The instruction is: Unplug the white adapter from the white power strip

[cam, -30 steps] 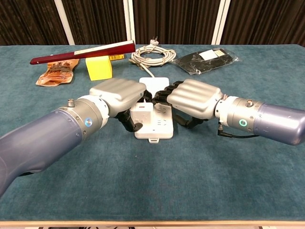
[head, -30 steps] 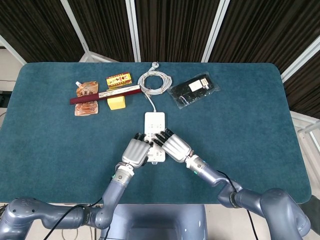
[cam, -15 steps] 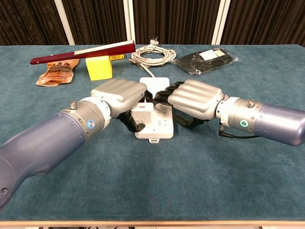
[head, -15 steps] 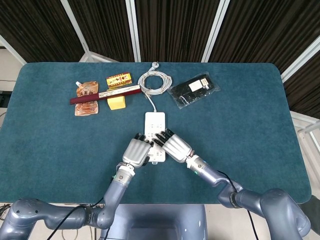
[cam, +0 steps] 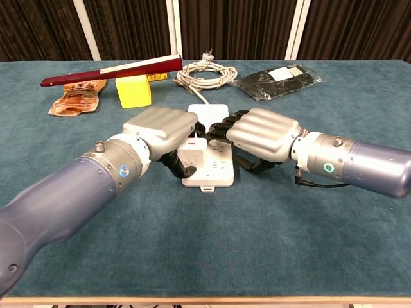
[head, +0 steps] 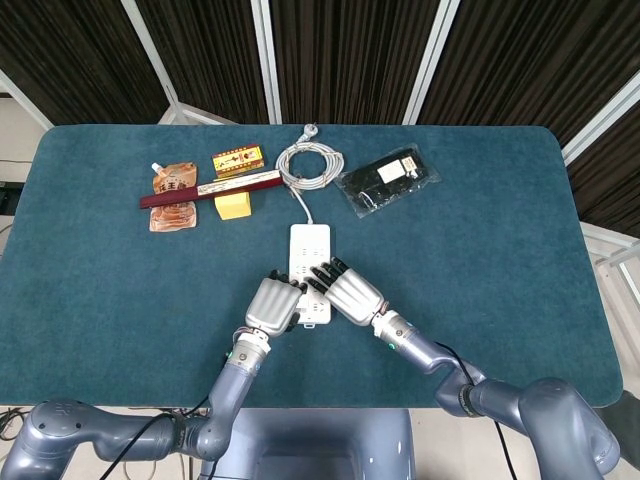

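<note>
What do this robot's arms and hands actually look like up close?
Both arms are smooth, rounded blue-grey metallic tubes. The left hand and right hand have ridged silver-grey backs and black fingers. A small green-lit ring marks each wrist. Thin black cables run along the forearms.

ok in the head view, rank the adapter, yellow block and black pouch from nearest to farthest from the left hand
From the left hand:
1. Adapter, right at its fingers, on the strip's near end.
2. Yellow block, farther back on the table, slightly left.
3. Black pouch, farthest, back and to the right.
</note>
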